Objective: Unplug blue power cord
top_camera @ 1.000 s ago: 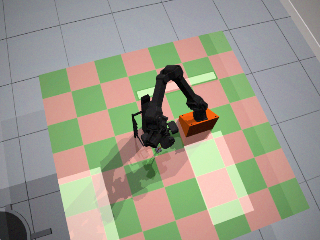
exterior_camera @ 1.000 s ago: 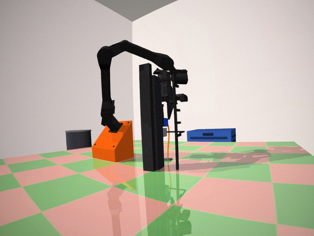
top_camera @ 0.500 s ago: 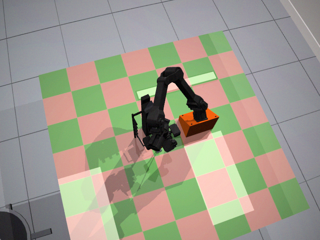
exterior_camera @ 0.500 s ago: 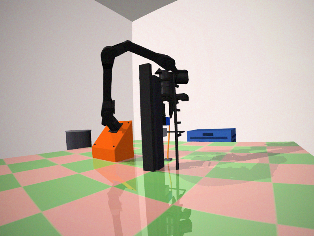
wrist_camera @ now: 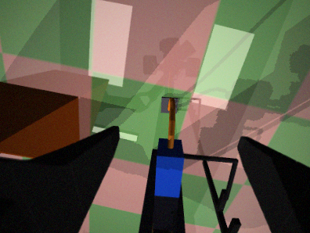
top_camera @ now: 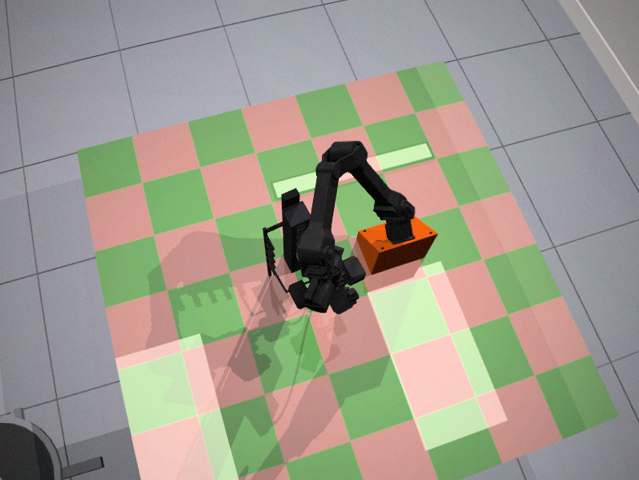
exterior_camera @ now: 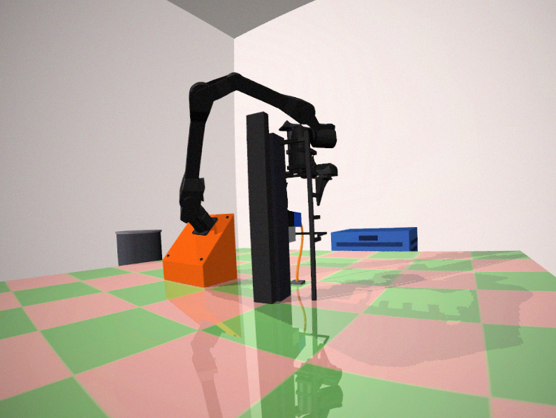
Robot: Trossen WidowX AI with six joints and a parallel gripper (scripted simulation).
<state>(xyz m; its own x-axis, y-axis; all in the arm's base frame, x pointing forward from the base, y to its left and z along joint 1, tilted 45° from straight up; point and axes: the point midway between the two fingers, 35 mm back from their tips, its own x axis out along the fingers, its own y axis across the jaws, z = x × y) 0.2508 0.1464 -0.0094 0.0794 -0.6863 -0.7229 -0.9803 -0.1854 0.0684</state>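
Observation:
The power strip (exterior_camera: 265, 207) (top_camera: 294, 227) is a tall black slab standing upright on the checkered floor. The blue plug (wrist_camera: 169, 172) (exterior_camera: 294, 220) sits against the strip's face, and its orange cord (wrist_camera: 171, 125) (exterior_camera: 302, 251) hangs down to a small grey block (wrist_camera: 171, 103) (exterior_camera: 298, 282) on the floor. I cannot tell whether the plug's prongs are in the strip. My gripper (wrist_camera: 178, 137) (exterior_camera: 320, 191) (top_camera: 325, 294) is open, its fingers wide apart and clear of the plug on both sides. It points down from above the plug.
A thin black ladder-like rack (exterior_camera: 311, 233) (top_camera: 268, 247) (wrist_camera: 219, 184) stands close beside the strip, under the gripper. The arm's orange base (top_camera: 397, 253) (exterior_camera: 202, 256) (wrist_camera: 35, 121) is near. A blue box (exterior_camera: 374, 238) and a dark bin (exterior_camera: 138, 246) stand by the walls.

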